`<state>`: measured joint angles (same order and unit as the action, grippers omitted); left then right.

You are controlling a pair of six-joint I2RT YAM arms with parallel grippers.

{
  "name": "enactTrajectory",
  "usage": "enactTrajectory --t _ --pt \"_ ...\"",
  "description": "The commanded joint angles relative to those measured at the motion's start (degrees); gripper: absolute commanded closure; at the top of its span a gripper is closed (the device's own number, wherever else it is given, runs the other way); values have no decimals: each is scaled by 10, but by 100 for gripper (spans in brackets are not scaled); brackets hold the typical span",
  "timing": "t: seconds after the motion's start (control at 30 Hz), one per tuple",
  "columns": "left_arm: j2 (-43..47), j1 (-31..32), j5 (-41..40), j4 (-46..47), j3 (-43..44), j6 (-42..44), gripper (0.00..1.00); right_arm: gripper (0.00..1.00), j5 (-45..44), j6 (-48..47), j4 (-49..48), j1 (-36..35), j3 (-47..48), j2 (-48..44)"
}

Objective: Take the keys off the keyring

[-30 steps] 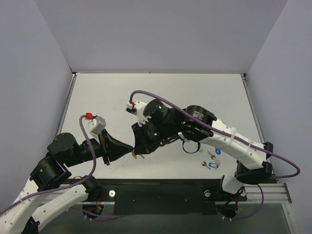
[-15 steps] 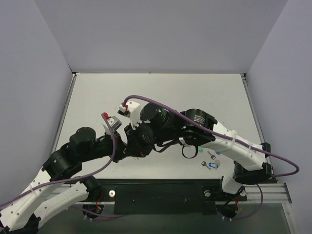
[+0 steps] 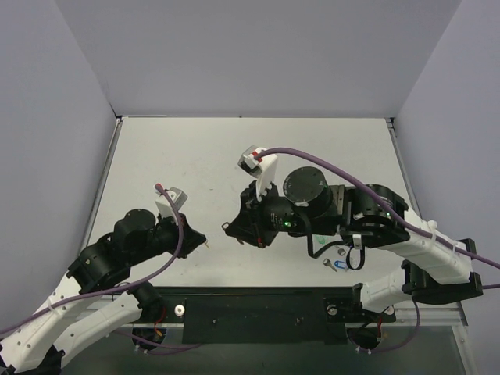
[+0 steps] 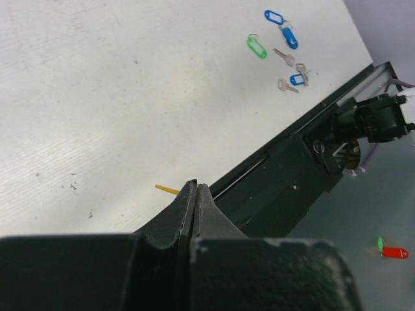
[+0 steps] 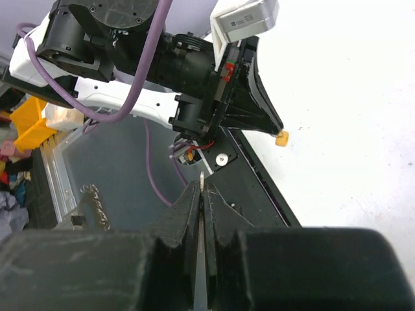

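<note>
Left jaws are clamped together on the yellow key [image 4: 166,189] tag, with only its tip showing, well above the table. Right jaws are pressed shut on a thin silver sliver, probably the keyring [image 5: 202,184]. Both grips should be held firm as the two are drawn apart. Loose keys [image 4: 287,85] lie near right. No container is seen on the table.

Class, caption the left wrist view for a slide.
Shut left gripper pinches a yellow key tag; loose keys and coloured tags lie farther off on the table.
</note>
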<state>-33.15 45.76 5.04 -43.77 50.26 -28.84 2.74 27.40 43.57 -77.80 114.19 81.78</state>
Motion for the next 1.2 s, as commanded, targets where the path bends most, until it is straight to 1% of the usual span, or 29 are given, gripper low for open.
enactTrajectory --t 0.0,0.2,0.27,0.3,0.37,0.47,0.63,0.8,0.9,0.97,1.1,1.17 --pt "-4 2 -71 -25 5 -10 100 100 -83 26 -27 -13 -36 -47" --pt "5 2 -106 -17 -2 -16 100 100 -168 59 -24 -45 -93 -94" --pt "4 1 -133 -12 -5 -16 100 100 -200 71 -24 -59 -115 -112" --pt "4 1 -163 -16 -5 -22 100 100 -219 79 -24 -67 -122 -120" --pt "-2 1 -196 -23 -3 -25 100 100 -250 93 -24 -78 -148 -140" --pt "-7 1 -213 -23 -1 -19 100 100 -294 114 -22 -87 -199 -176" --pt "-16 1 -230 -18 5 1 100 100 -339 155 -18 -89 -270 -222" --pt "-14 1 -252 -4 -7 8 100 100 -391 174 23 -86 -303 -219" --pt "-8 1 -254 3 -12 11 100 100 -399 178 43 -81 -303 -190" --pt "-3 1 -259 4 -12 11 100 100 -385 178 51 -66 -303 -169" --pt "12 0 -265 5 -18 9 100 100 -331 178 56 -18 -305 -130" --pt "17 1 -271 4 -19 7 100 100 -298 166 56 29 -303 -112"
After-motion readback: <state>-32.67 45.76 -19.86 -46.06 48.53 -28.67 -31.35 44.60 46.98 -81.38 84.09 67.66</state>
